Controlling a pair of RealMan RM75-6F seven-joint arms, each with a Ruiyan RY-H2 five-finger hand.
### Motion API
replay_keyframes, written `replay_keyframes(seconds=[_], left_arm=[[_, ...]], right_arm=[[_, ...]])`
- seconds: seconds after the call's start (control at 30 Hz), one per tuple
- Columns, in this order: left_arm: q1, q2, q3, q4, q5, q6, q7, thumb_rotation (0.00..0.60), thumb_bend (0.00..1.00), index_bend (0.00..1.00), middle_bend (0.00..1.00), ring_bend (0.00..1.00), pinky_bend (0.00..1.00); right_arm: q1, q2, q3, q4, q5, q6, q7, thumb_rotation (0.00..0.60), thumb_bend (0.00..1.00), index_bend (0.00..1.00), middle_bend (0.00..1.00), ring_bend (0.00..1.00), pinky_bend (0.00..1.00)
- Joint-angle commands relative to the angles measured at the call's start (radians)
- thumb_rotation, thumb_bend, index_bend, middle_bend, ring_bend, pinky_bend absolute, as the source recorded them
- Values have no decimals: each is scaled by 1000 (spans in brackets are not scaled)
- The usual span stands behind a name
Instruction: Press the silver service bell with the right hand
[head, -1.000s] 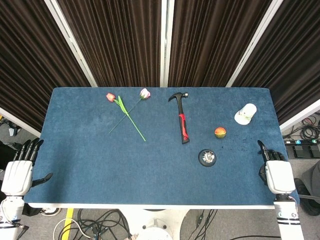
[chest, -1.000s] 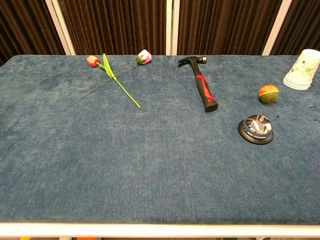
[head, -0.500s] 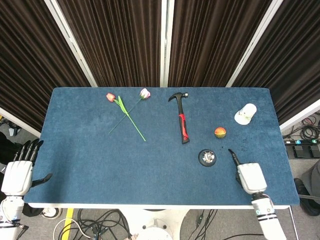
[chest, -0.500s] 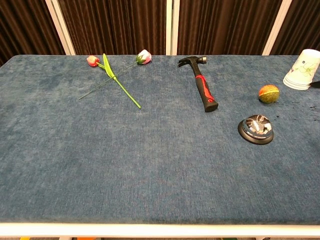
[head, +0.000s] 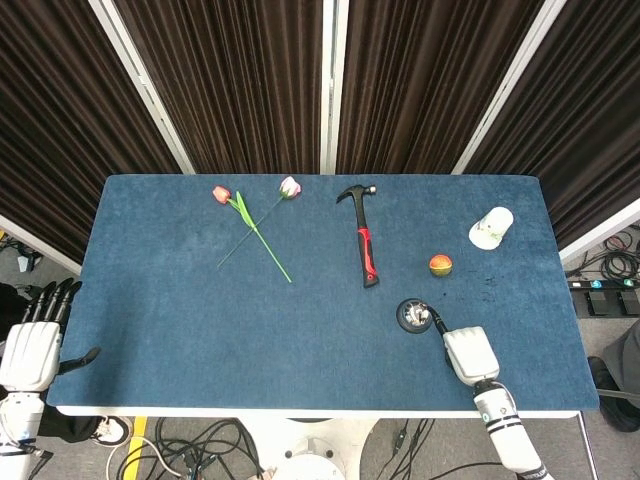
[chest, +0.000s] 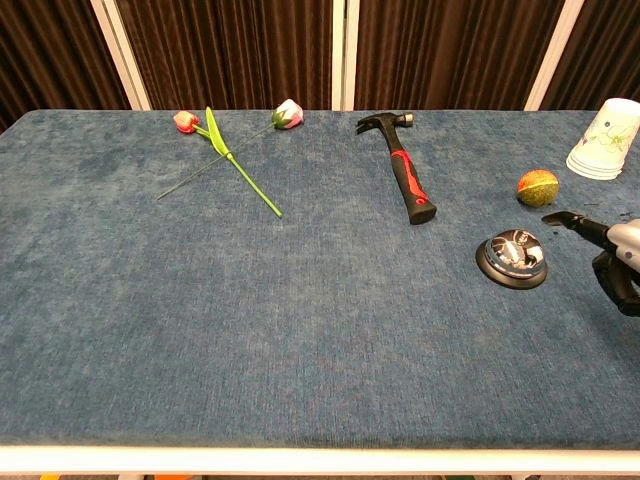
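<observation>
The silver service bell (head: 414, 314) (chest: 512, 257) on its black base sits on the blue table right of centre. My right hand (head: 468, 352) (chest: 618, 256) is just right of the bell, above the table, holding nothing. One dark finger (head: 438, 323) stretches toward the bell's right rim, and the rest look curled in. In the chest view a small gap shows between that fingertip (chest: 556, 217) and the bell. My left hand (head: 32, 345) hangs off the table's left edge with its fingers straight and empty.
A red-and-black hammer (head: 367, 242) lies behind the bell to the left. A small orange ball (head: 440, 264) and an upside-down paper cup (head: 491, 228) sit behind it to the right. Two artificial flowers (head: 252, 222) lie at the back left.
My right hand has moved left from the table's right edge, over the table, to just beside the bell. The left hand has barely shifted.
</observation>
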Motion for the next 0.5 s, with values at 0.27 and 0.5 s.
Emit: replay_keyframes(seconds=[0.27, 0.5], left_arm=[[2, 4, -1, -3, -1, 1, -3, 600, 108, 86, 54, 0, 145], [2, 5, -1, -2, 0, 2, -6, 600, 108, 86, 53, 0, 145]], right_arm=[[26, -15, 3, 4, 35, -34, -28, 600, 1000, 8, 877, 786, 705], [38, -28, -5, 8, 62, -55, -54, 600, 1000, 9, 877, 786, 705]])
